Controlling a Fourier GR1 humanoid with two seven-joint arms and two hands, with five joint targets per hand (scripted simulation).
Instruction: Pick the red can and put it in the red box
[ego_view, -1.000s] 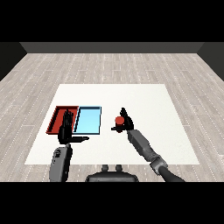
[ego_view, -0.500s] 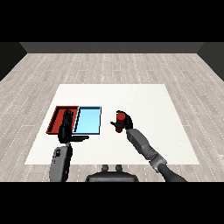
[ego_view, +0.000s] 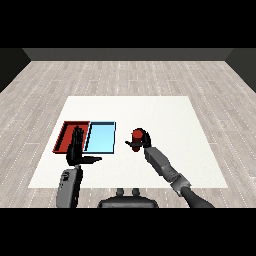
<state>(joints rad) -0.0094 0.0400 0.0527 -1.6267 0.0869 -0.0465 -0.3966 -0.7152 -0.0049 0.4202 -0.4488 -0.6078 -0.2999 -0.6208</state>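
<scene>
Nearest, the left hand (ego_view: 76, 151) rises from its grey forearm with fingers straight and thumb stuck out sideways — released, holding nothing. Its fingertips reach nearly to the far edge of the red tray (ego_view: 64, 136), though contact cannot be judged. To the right, the right hand (ego_view: 144, 141) is curled round the red can (ego_view: 137, 136) — a small, smooth cylinder, held near the middle of the white table (ego_view: 165, 115); whether it rests on the surface cannot be told. The can sits apart from both trays, to their right. The red tray is shallow and rectangular with raised walls. The light blue tray (ego_view: 101, 137) lies just beside it, same form, flat matte floor. Beyond the table runs pale, grey plank flooring (ego_view: 130, 75).
</scene>
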